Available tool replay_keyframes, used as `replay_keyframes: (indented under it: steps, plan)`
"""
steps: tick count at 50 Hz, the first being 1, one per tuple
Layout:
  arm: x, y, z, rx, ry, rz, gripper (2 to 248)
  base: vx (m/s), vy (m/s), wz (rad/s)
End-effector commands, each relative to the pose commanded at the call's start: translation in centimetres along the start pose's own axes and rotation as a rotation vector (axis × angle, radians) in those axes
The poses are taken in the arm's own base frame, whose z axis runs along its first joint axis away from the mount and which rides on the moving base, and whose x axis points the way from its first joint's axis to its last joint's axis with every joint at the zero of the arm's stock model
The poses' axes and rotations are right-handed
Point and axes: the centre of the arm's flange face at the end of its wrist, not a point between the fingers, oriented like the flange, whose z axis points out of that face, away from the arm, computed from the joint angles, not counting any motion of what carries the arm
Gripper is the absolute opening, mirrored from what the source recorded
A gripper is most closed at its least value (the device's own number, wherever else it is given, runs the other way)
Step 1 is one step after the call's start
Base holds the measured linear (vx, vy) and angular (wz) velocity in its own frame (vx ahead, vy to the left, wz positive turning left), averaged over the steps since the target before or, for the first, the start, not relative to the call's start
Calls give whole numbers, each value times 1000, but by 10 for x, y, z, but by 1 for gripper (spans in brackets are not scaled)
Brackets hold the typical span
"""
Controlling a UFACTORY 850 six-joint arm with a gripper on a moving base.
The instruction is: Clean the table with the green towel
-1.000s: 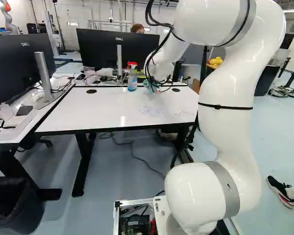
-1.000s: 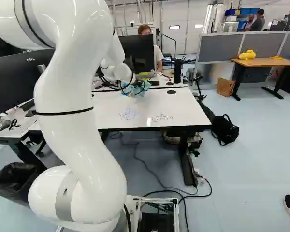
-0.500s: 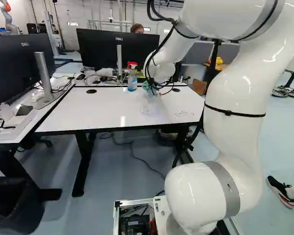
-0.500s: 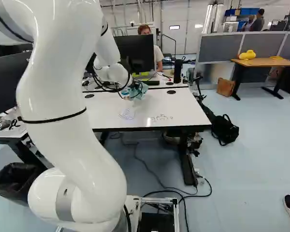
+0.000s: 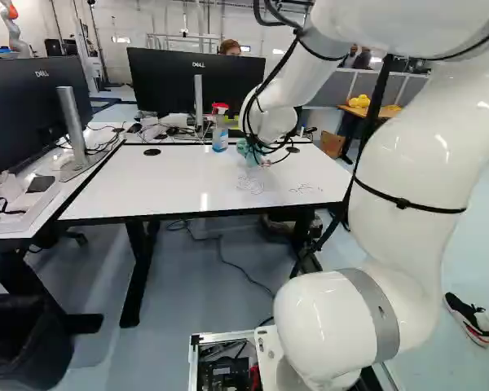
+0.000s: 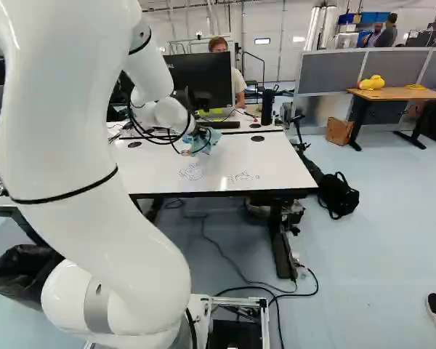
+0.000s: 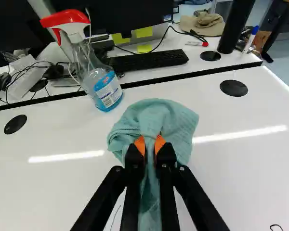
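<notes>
The green towel [image 7: 166,115] is bunched just beside the spray bottle [image 7: 97,79], on the robot's side and to its right, and it is being held above the white desk [image 7: 77,187]. The gripper [image 7: 150,143] is pinching it between both orange pads [image 7: 139,144], with the cloth's front part fanning out ahead of them and a tail trailing back between the fingers.

The bottle itself is posing the nearest danger: it is standing upright and so close that a sweep towards it is likely to be knocking it over, or pushing it back into the keyboard [image 7: 149,59] behind it. The pinch is gathering only the middle of the cloth, so drag is possibly going to be working it loose, or folding it under and leaving a narrow wiping patch. If the arm [image 5: 403,163] is pressing too lightly, the cloth is skimming; too hard, and the fingertips are scraping the surface.

Nearer the robot than the bottle and to its right, the looping scribble [image 5: 250,186] and, further right, the smaller marks [image 5: 306,188] are awaiting wiping. Short strokes staying by the bottle are risking missing both, while overlong ones are risking carrying the towel past the desk's near edge.
</notes>
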Motion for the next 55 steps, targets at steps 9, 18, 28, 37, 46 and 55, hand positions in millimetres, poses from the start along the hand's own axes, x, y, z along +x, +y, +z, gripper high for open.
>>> replay_keyframes:
  steps: [9,18,28,37,46,55]
  plan:
    - [-9,1,-13,1,-3,-1,42,0,0,0]
    - [-13,2,-19,1,-8,-1,42,0,0,0]
    - [-18,2,-24,1,-25,-2,42,0,0,0]
    - [-23,3,-29,1,-50,-2,42,0,0,0]
    - [-26,3,-30,2,-79,-2,42,0,0,0]
    - [-29,3,-30,1,-111,-2,42,0,0,0]
